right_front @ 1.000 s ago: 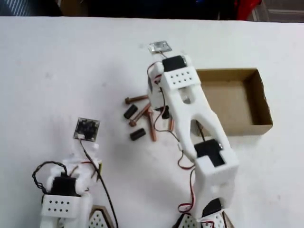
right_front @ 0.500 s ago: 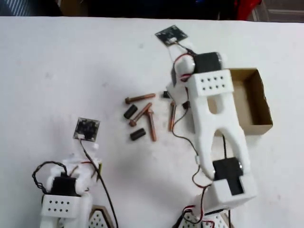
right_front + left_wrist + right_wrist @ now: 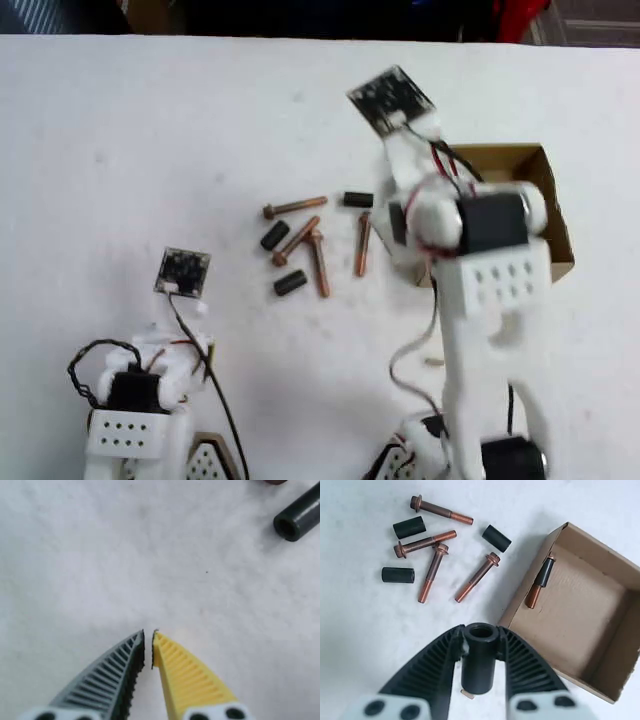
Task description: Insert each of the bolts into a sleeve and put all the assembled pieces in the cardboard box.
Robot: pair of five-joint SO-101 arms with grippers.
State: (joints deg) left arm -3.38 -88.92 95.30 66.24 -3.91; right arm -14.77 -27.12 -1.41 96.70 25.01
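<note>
Four loose copper-coloured flanged bolts (image 3: 441,510) lie on the white bench (image 3: 360,630), bunched with three loose short black tubular sleeves (image 3: 409,527). None of the four is in a sleeve. The two sleeves on the far side from the box lie close against the bolts. The third (image 3: 496,538) lies between the bolts and the box.

The open brown cardboard box (image 3: 580,630) sits just beside this cluster. Inside it is one assembled piece (image 3: 541,580), a bolt through a black sleeve, lying near the wall that faces the loose parts.

My right end effector (image 3: 480,632) is above the bench, near that same box wall. Its black ridged fingers (image 3: 435,665) are clamped on another black sleeve (image 3: 479,662), with the open bore facing my wrist camera. A small tan bit shows at the sleeve's far end, and I cannot tell what it is. In the high view my right arm (image 3: 490,270) covers part of the box rim (image 3: 548,190), with the loose bolts (image 3: 318,262) and sleeves (image 3: 290,283) beside it.

My left end effector (image 3: 148,637) has a grey finger (image 3: 107,680) and a yellow finger (image 3: 187,680). The tips are closed to a hairline slit with nothing between them, over bare bench. One black sleeve (image 3: 297,517) lies off to one side, apart from the tips. In the high view my left arm (image 3: 130,420) sits at the near edge of the bench, well apart from the box.
</note>
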